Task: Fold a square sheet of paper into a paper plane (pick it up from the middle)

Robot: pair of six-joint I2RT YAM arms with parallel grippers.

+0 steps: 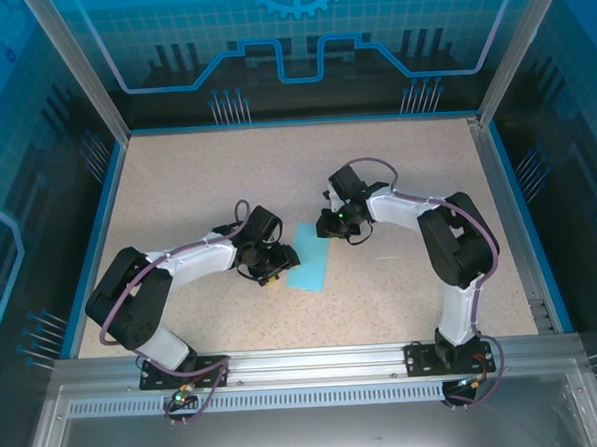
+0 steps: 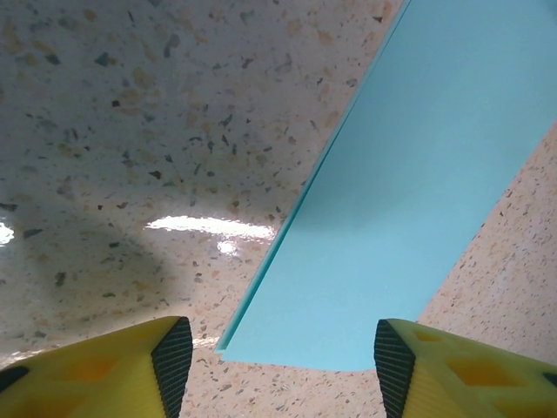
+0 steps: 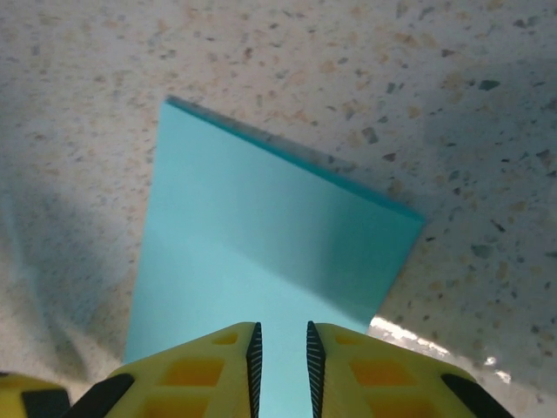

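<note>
The square sheet of paper [image 1: 308, 259] lies flat on the speckled table as a narrow light cyan rectangle, folded double along one long side. My left gripper [image 1: 277, 261] sits low at its left edge. In the left wrist view the left gripper [image 2: 283, 366] is open, its yellow fingers [image 2: 170, 361] wide apart, with the sheet's near end [image 2: 400, 192] just ahead and nothing between them. My right gripper [image 1: 331, 225] hovers at the sheet's far right corner. Its jaws [image 3: 280, 366] stand a narrow gap apart above the paper [image 3: 261, 235], gripping nothing.
The table [image 1: 226, 177] is a beige speckled surface with blue rims and a metal rail [image 1: 306, 363] at the near edge. Glass walls enclose it. Both arms bend inward towards the centre.
</note>
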